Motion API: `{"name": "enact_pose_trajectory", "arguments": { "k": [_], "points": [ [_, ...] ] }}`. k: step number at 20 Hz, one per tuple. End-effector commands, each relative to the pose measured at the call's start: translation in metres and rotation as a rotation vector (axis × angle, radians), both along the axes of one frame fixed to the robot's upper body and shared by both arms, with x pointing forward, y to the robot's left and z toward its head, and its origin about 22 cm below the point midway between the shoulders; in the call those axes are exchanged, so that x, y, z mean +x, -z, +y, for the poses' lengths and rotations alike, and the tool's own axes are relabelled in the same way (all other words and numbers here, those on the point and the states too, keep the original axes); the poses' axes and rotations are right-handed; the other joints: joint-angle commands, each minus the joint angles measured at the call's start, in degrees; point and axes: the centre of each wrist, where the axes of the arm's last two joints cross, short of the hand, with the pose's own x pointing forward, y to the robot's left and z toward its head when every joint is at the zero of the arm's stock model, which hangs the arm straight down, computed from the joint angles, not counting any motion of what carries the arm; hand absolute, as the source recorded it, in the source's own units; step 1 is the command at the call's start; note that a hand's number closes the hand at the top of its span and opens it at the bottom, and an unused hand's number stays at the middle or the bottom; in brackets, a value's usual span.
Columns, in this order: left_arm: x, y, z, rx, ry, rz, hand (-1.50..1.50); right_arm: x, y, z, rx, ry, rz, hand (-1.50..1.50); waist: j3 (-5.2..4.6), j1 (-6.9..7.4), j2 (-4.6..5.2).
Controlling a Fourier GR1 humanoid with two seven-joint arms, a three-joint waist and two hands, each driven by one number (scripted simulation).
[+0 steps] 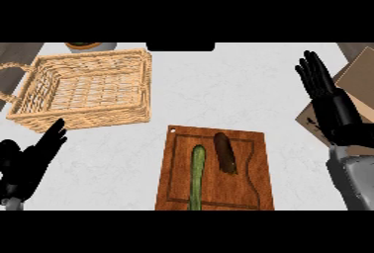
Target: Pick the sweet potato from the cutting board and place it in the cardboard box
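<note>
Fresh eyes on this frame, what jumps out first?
The cutting board at bottom centre, with a brown sweet potato lying beside a long green cucumber. A wicker basket fills the upper left. Both black hands are open: left hand lower left, right hand at the right edge by the cardboard box.

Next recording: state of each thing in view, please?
Sweet potato: on cutting board, untouched.
Green vegetable: on board, beside it.
Basket: upright, untouched.
Cardboard box: right edge, partly hidden.
Left robot hand: open, holding nothing.
Right robot hand: open, fingers up.
</note>
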Motion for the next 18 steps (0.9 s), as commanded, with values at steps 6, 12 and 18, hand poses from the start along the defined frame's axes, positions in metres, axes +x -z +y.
{"name": "enact_pose_trajectory", "arguments": {
  "k": [6, 12, 18],
  "points": [
    [0.016, -0.002, -0.017, -0.007, -0.184, -0.194, 0.0, -0.022, -0.015, 0.039, -0.546, 0.225, -0.22, 1.5, -0.63, -1.79, -0.37],
    [0.006, 0.018, -0.023, -0.044, -0.243, -0.166, 0.0, -0.05, 0.016, 0.013, -0.849, 0.528, -0.257, -1.5, -0.34, -5.23, -0.39],
    [0.0, 0.027, -0.027, -0.037, -0.258, -0.167, 0.0, -0.081, 0.022, 0.042, -1.093, 0.597, -0.219, -1.5, -0.41, -4.57, -0.42]
  ]
}}
